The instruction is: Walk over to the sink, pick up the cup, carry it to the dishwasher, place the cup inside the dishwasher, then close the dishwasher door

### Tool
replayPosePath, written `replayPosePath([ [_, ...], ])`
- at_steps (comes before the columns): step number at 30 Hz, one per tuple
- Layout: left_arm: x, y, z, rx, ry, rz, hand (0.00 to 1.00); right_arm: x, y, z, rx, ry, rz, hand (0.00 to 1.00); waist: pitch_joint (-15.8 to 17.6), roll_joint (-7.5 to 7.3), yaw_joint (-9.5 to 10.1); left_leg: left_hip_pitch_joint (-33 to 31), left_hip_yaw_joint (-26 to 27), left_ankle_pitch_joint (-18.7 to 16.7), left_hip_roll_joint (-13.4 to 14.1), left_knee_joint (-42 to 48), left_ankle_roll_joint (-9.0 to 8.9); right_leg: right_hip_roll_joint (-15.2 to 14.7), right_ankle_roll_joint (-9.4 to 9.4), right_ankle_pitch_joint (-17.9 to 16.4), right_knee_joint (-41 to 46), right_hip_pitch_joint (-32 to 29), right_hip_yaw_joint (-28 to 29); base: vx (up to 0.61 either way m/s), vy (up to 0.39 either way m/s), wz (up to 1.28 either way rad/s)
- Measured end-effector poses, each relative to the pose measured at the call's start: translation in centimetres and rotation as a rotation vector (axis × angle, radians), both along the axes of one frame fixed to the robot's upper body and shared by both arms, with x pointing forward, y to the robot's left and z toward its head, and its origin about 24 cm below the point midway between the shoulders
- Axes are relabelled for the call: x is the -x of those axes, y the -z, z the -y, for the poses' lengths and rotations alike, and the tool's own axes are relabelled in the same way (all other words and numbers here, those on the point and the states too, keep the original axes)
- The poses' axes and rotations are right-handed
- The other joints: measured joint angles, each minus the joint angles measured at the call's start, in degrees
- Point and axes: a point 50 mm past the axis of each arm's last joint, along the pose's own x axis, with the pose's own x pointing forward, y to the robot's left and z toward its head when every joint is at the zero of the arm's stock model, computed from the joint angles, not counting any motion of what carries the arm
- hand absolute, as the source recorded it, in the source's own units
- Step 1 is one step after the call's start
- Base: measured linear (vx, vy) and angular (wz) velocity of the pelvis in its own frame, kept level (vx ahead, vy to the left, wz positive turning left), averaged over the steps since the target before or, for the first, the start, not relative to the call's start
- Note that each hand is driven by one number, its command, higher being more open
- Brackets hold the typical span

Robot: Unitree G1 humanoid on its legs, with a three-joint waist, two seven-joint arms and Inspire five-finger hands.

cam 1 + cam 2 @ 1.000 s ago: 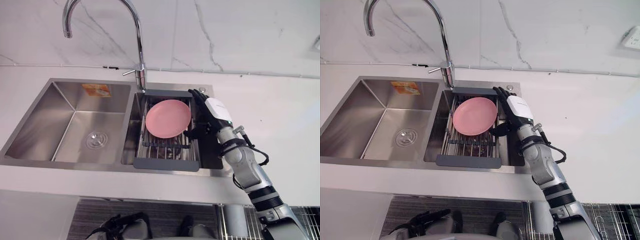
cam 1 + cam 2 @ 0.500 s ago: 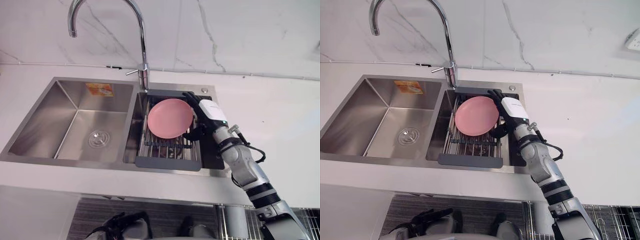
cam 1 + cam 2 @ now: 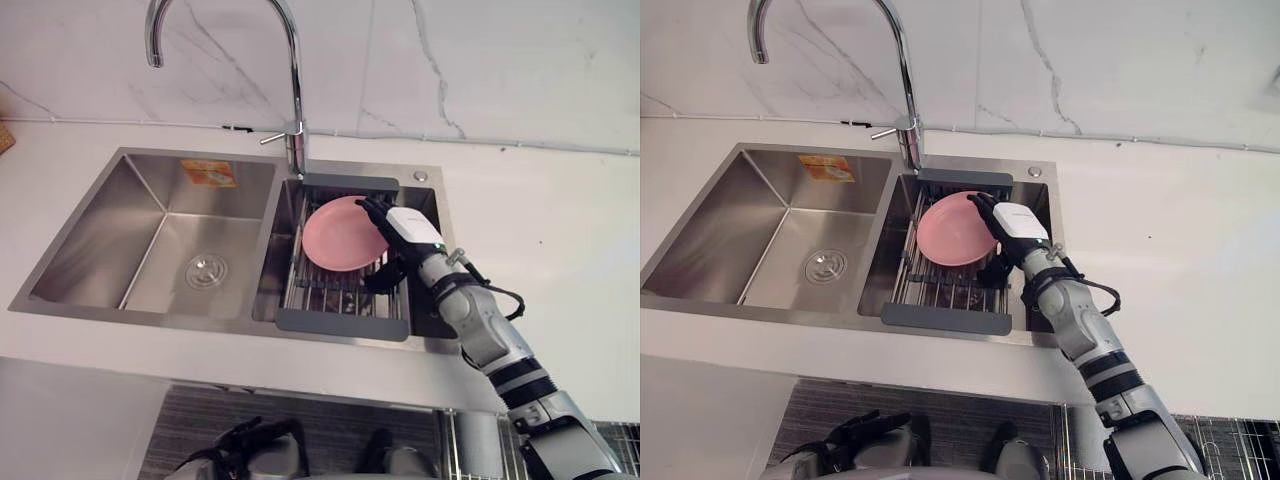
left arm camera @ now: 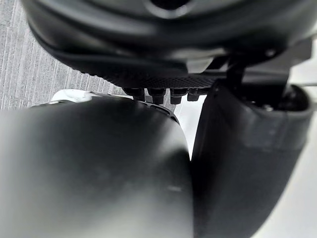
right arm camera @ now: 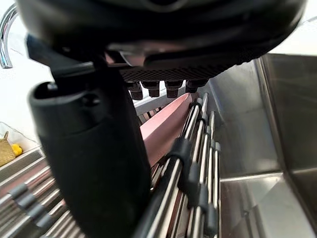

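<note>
What sits at the hand is a pink plate [image 3: 340, 235], leaning tilted in a dark-framed wire rack [image 3: 340, 322] that spans the right basin of the sink [image 3: 100, 235]. The right hand [image 3: 408, 228] comes in from the plate's right side. Its dark fingers [image 3: 372, 207] lie fairly straight across the plate's right rim, and its thumb [image 3: 388, 278] hangs lower, by the rack's bars. The hand is spread, not clamped, and I cannot tell whether it touches the plate.

The rack's wires and its frame crowd close under the hand. The tall curved tap [image 3: 293, 80] rises just behind the rack's back left corner. The left basin holds a round drain [image 3: 205, 270] and an orange sticker [image 3: 215, 172] on its back wall. A white table [image 3: 550, 220] runs round the sink, with a veined marble wall [image 3: 500, 50] behind it.

From the right wrist, the plate is seen edge-on. Its rim rests against bars with dark sleeves, the thumb stands near in front of it and the fingertips [image 5: 153, 90] poke out above it. That view also catches something yellow in a small woven holder [image 5: 7, 151] far off along the table. The head views give the whole layout from above.

The left hand [image 3: 862, 435] hangs low by the grey ribbed floor [image 3: 330, 425], with its fingers loose and nothing in them.
</note>
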Motion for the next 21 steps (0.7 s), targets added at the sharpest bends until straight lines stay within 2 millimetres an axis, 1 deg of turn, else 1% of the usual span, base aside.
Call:
replayPosePath([
  [6,-0.15,-0.03,0.18,0.007,0.009,0.006,1.0,-0.24,0.12,0.17,0.078,0.049,0.133,1.0,0.33,0.41,0.28,0.06,-0.15,0.12,-0.26,-0.24,0.17,-0.24,0.07,-0.04,0.13,-0.01,-0.09,0.0,0.0,0.01],
  [11,-0.46,-0.17,0.32,0.017,0.018,0.028,1.0,-0.51,-0.21,0.27,0.138,0.061,0.271,1.0,1.43,0.64,0.34,0.09,-0.97,0.64,-0.93,-1.0,0.42,-1.05,0.29,-0.41,0.9,-0.27,-0.67,-0.01,0.004,0.08],
  [18,-0.65,-0.27,0.27,-0.009,0.062,0.053,1.0,-0.7,-0.04,0.36,0.193,0.02,0.348,1.0,1.51,0.75,0.33,0.04,-1.5,1.35,-1.22,-1.64,0.51,-1.31,0.3,-0.44,1.02,-0.34,-1.26,0.0,-0.001,0.03],
  [19,-0.71,-0.3,0.26,-0.017,0.077,0.059,1.0,-0.72,-0.07,0.44,0.2,0.017,0.351,0.0,1.52,0.77,0.39,0.02,-1.56,1.38,-1.22,-1.65,0.52,-1.32,0.29,-0.44,1.04,-0.34,-1.32,-0.04,-0.014,0.04],
  [21,-0.85,-0.36,0.29,-0.027,0.096,0.079,1.0,-0.76,-0.32,0.6,0.222,-0.007,0.373,0.0,1.73,1.02,0.61,-0.04,-1.7,1.46,-1.22,-1.69,0.52,-1.36,0.22,-0.49,1.12,-0.34,-1.45,-0.03,-0.011,0.04],
])
